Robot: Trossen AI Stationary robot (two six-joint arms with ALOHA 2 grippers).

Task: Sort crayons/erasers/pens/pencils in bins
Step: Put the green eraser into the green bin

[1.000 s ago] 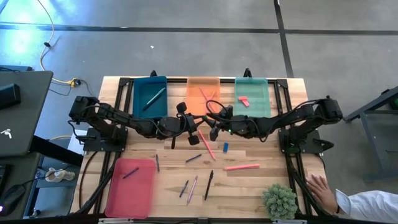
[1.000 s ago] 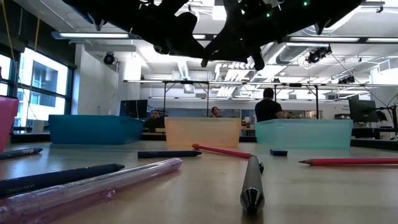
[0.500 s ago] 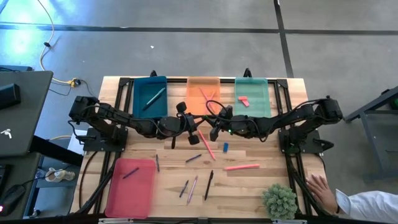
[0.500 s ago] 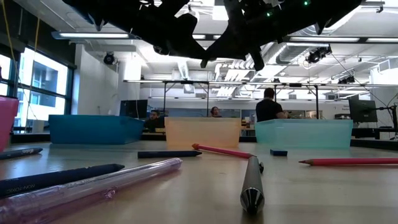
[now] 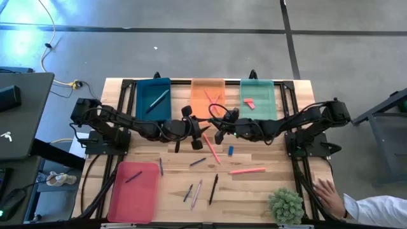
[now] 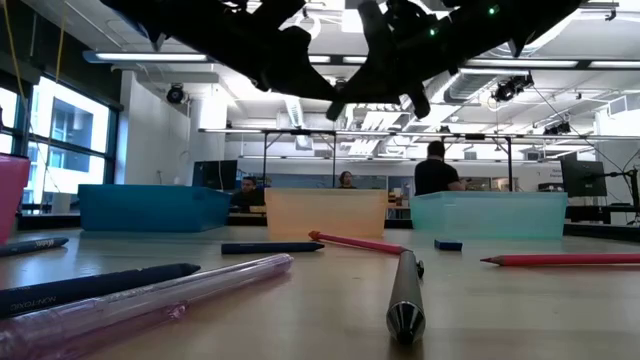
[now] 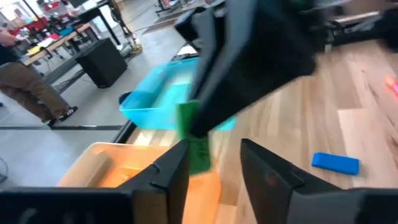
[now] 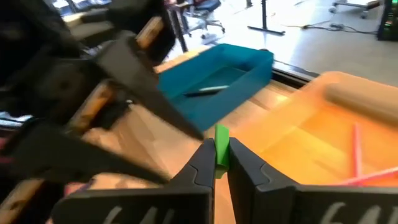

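Right gripper point(image 8: 221, 163) pinched tight on a green eraser point(image 8: 221, 148), held up above the table point(image 5: 267, 181), just short of the orange bin point(image 5: 208, 97). Left gripper point(image 7: 214, 163) faces it, fingers parted around the same eraser, apparently not touching. Teal bin point(image 5: 152, 97) lies beside the orange one. Blue eraser point(image 5: 230, 150) on the table.

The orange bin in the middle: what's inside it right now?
The orange bin holds thin pink sticks. The grippers meeting at its near edge hide part of the floor, so anything under them can't be seen.
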